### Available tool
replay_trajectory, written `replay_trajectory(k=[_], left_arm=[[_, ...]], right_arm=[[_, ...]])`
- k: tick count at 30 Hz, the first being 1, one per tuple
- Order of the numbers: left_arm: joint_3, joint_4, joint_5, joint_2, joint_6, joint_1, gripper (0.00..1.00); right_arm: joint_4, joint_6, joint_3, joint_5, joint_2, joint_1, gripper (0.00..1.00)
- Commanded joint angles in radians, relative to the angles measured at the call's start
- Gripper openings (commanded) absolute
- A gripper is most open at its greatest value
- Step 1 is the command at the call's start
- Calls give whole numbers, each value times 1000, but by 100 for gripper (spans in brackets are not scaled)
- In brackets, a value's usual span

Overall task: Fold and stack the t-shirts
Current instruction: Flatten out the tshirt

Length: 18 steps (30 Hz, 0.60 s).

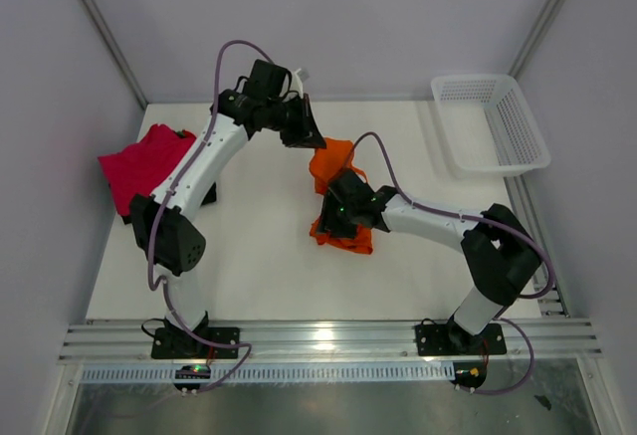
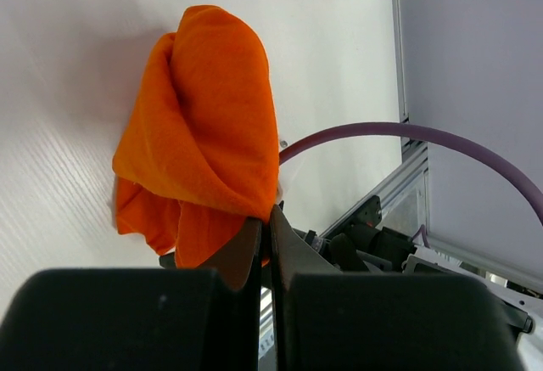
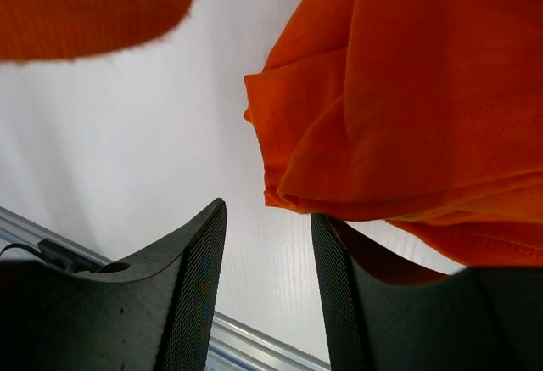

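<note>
Orange shirt lies bunched mid-worktop. Left fingers are clamped on its far edge; right fingers stand apart beside its near folds. Risk: the thin pinch slips, dropping the cloth.

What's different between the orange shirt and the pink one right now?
The orange t-shirt sits mid-table, while the pink t-shirt lies at the left edge of the table. The orange one is pinched in the left gripper and bunched up. The pink one lies flatter, with no gripper on it. Both are plain cloth, and only the pink one is folded so far.
</note>
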Motion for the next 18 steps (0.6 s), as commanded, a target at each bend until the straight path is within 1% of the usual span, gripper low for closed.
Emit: replay_trajectory(k=[1,13,18], left_arm=[[7,46,28,-44,-5,5,0],[2,30,-2,-70,9,7,0],[-6,27,-3,-91,12,10,0]], right_arm=[[15,-7,5,38,-26,5,49],[-25,-28,-3,13,-3,5,51],[-16,-35,-12,24,14,5,50]])
